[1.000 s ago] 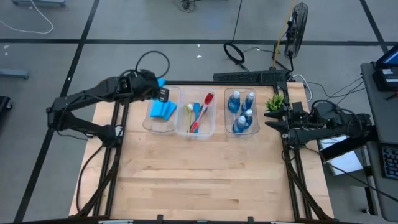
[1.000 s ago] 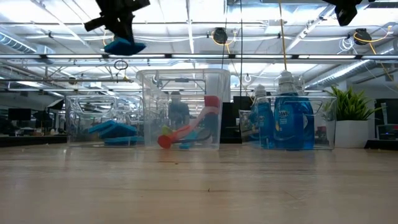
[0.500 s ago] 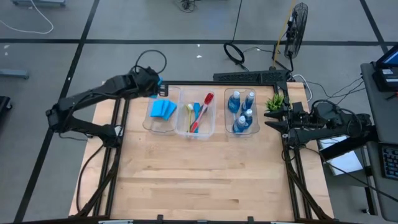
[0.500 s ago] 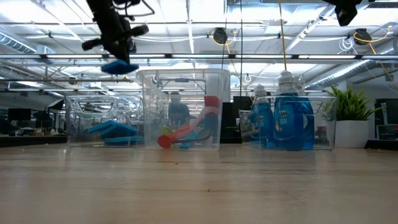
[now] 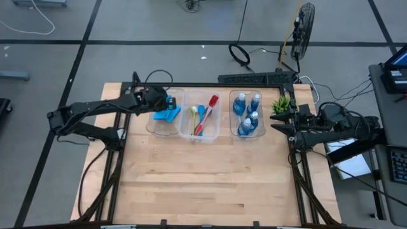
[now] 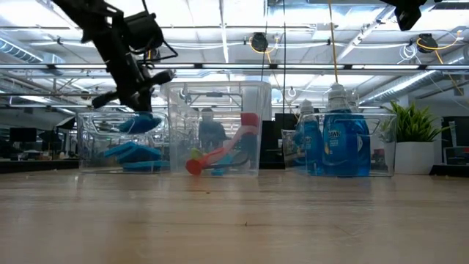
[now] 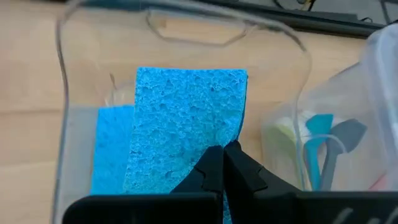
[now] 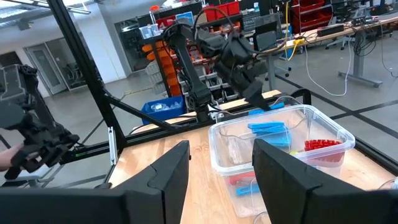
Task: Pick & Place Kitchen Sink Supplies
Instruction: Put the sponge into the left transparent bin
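My left gripper [image 6: 143, 103] is shut on a bright-blue sponge [image 6: 141, 122] and reaches down into the clear left bin [image 6: 91, 139]. The sponge hangs above other blue sponges [image 6: 133, 153] that lie flat on the bin's floor. In the left wrist view the held sponge [image 7: 186, 118] fills the middle, with a lower sponge [image 7: 109, 149] beside it. The middle bin holds brushes [image 5: 202, 117], and the right bin holds blue bottles [image 5: 247, 114]. My right gripper [image 8: 217, 180] waits open at the table's right edge, its fingers holding nothing. My left gripper pinches the sponge's near edge [image 7: 211, 144] between its two shut fingers. The fingers slant down from the table's left side. The sponge hangs below them inside the bin, tilted, clear of the sponges underneath.
A small green plant [image 5: 281, 104] in a white pot stands right of the bottle bin. The three clear bins line the table's far edge. The bare wooden top [image 5: 203, 178] stretches toward the near edge. The right arm [image 5: 318, 124] rests beyond the right edge.
My left gripper has gone down with the sponge, from above the left bin's rim to inside its walls, drifting a little toward the near edge and rolling somewhat. It has stayed shut on the sponge, which now hangs just above the stacked sponges.
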`<state>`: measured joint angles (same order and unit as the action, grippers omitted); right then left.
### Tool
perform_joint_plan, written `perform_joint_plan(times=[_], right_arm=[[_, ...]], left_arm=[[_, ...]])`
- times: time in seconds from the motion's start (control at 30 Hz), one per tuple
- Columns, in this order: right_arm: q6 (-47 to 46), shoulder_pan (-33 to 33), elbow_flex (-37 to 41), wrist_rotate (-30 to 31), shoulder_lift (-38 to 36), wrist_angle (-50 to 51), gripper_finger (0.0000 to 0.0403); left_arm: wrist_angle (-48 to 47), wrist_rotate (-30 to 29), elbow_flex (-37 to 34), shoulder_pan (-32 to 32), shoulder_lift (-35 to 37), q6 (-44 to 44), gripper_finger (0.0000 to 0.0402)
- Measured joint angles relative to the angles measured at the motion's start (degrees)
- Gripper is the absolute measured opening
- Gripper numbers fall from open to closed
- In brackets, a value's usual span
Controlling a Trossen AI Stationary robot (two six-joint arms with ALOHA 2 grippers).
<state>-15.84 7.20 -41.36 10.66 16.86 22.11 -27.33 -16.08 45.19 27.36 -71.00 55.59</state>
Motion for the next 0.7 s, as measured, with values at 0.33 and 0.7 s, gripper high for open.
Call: perform_joint_plan(times=[0.33,0.7], right_arm=[[0.0,0.0,0.0,0.2,0.0,0.0,0.0164],[0.0,0.0,0.0,0.2,0.0,-0.7,0.0167]], left_arm=[[6.6,-4.7,-5.3,-3.6,-1.3,5.3,0.0000],[10.3,-6.5,-5.3,-5.1,-9.0,5.9,0.0006]])
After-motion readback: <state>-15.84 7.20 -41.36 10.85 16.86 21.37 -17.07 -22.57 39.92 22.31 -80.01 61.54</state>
